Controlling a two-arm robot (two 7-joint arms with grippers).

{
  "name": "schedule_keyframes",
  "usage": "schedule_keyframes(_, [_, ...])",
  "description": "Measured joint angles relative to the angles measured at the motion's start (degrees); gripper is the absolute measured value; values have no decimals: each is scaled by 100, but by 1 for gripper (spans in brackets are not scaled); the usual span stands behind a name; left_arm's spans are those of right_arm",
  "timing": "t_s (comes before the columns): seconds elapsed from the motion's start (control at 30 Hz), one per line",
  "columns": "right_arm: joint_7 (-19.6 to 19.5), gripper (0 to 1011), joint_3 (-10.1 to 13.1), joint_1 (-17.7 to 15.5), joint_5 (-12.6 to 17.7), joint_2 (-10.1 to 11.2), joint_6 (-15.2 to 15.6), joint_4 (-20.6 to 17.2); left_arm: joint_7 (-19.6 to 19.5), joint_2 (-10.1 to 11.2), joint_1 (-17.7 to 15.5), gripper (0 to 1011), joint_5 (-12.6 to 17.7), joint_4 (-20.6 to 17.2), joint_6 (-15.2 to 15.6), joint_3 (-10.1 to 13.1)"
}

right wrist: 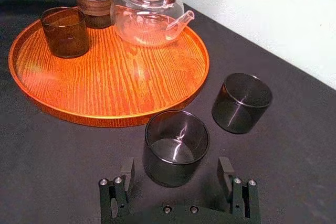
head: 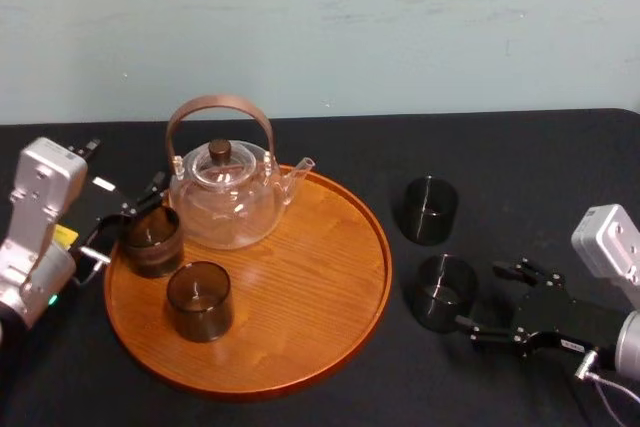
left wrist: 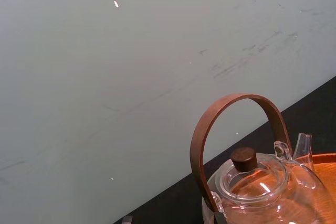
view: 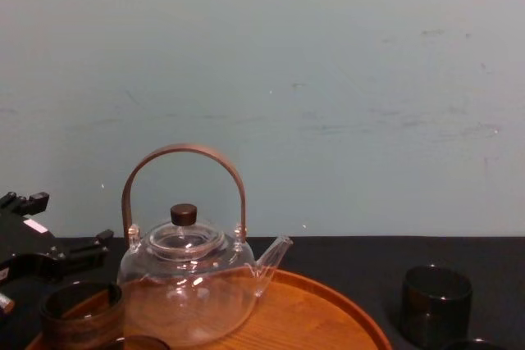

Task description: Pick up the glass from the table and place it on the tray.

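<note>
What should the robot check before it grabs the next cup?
1. Right gripper open: ok.
2. Nearest glass upright on the table, between the open fingers with a gap on each side: ok.
3. Second glass stands apart from it: ok.
4. Tray has bare wood on its right part for landing: ok.
5. Teapot sits at the tray's back, off that spot: ok.
6. Left gripper at the tray's left edge, far from the right arm: ok.
</note>
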Motion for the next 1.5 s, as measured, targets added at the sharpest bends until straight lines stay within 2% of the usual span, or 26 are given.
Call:
schedule_keyframes(0.3, [76, 1002, -124, 217, -94, -194, 204, 197, 0, 0, 0, 1002, 0, 0, 0, 0])
schedule_keyframes(0.73, [107, 1002, -277, 489, -212, -384, 346, 468, 0, 0, 0, 1001, 0, 0, 0, 0])
schedule_keyframes(1.5, [211, 1002, -523, 955, -390, -638, 368, 847, 0, 0, 0, 1001, 0, 0, 0, 0])
